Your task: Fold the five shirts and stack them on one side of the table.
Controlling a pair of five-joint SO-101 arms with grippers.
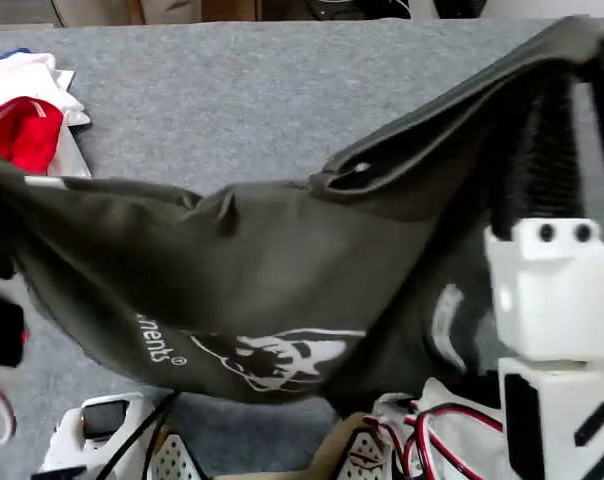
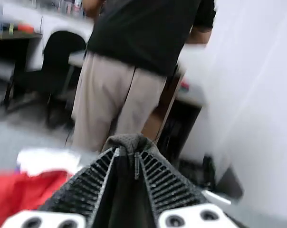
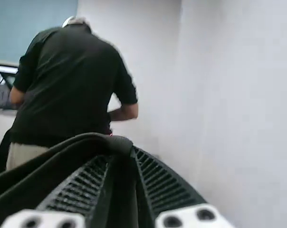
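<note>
A dark shirt [image 1: 282, 270] is held stretched above the table [image 1: 232, 90], slung between the two grippers. The left gripper [image 2: 130, 149] is clamped on one edge of it, and the right gripper [image 3: 127, 154] is clamped on another. A red shirt [image 1: 22, 130] is piled with white shirts [image 1: 27, 72] at the far left corner.

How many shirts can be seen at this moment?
3: a dark shirt held up, stretched above the table; a red shirt and a white shirt piled together at its edge. Others may be hidden.
</note>
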